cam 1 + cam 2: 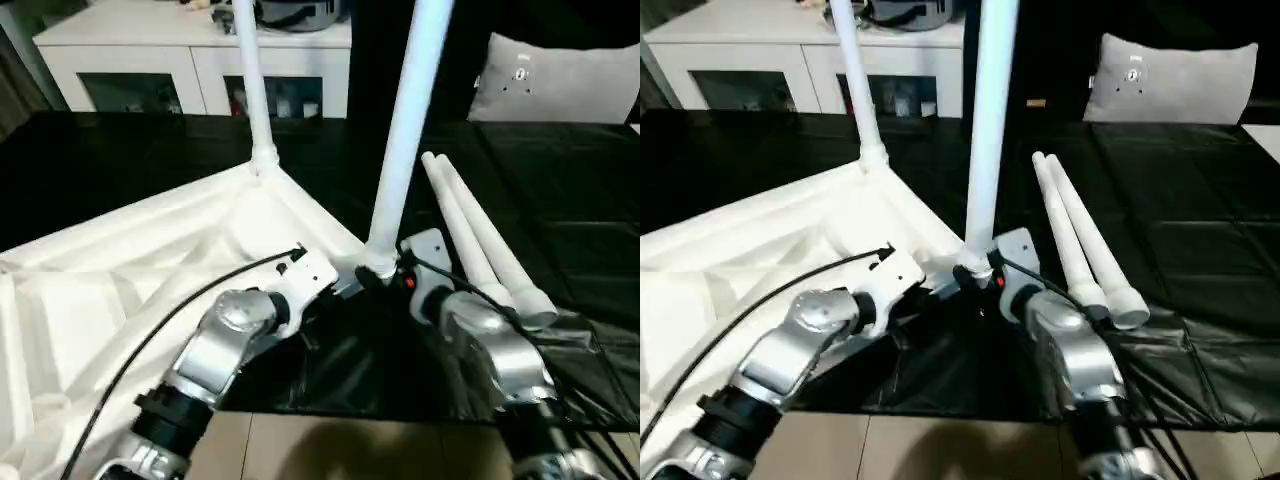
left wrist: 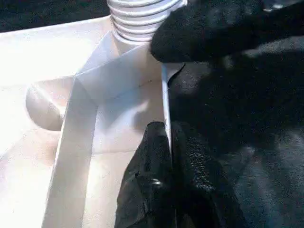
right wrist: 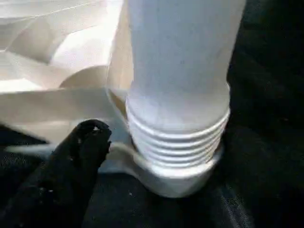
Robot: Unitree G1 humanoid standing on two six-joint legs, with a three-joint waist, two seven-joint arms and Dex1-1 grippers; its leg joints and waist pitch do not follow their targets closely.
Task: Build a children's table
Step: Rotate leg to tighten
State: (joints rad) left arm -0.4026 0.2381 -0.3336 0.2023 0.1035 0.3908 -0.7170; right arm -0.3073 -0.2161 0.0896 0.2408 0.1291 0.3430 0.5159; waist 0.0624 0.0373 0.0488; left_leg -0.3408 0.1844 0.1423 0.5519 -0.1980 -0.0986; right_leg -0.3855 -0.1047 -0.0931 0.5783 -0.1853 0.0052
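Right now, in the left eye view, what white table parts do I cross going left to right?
Tabletop → far upright leg → near upright leg → two loose legs lying on the black sheet.

A home room: white cabinet (image 1: 190,70) with glass doors, grey pillow (image 1: 555,80).

2 legs (image 1: 405,130) upright in tabletop (image 1: 120,260) corners, 2 loose legs (image 1: 480,240) lying right

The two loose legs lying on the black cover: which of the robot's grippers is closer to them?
Right. The right gripper is at the base of the near upright leg, just beside the two loose legs. The left gripper pinches the tabletop rim, farther from them.
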